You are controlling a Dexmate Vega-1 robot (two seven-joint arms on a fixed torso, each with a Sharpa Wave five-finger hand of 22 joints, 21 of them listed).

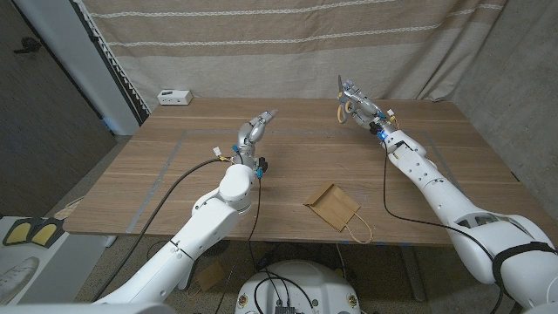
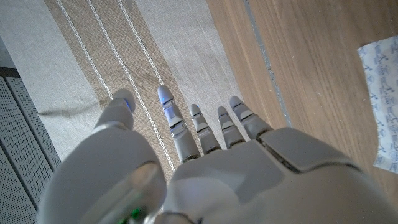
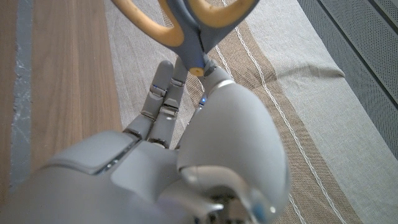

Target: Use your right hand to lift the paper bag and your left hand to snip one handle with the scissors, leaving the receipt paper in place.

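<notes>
Bare table (image 1: pixel 174 187) surrounds the paper bag (image 1: pixel 331 205); nothing blocks it.

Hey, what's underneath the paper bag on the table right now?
The paper bag lies flat on the wooden table near its front edge, one handle past it. Anything beneath the bag is covered.

Left hand (image 1: pixel 254 133) raised, fingers apart; right hand (image 1: pixel 359 102) raised, gripping
</notes>
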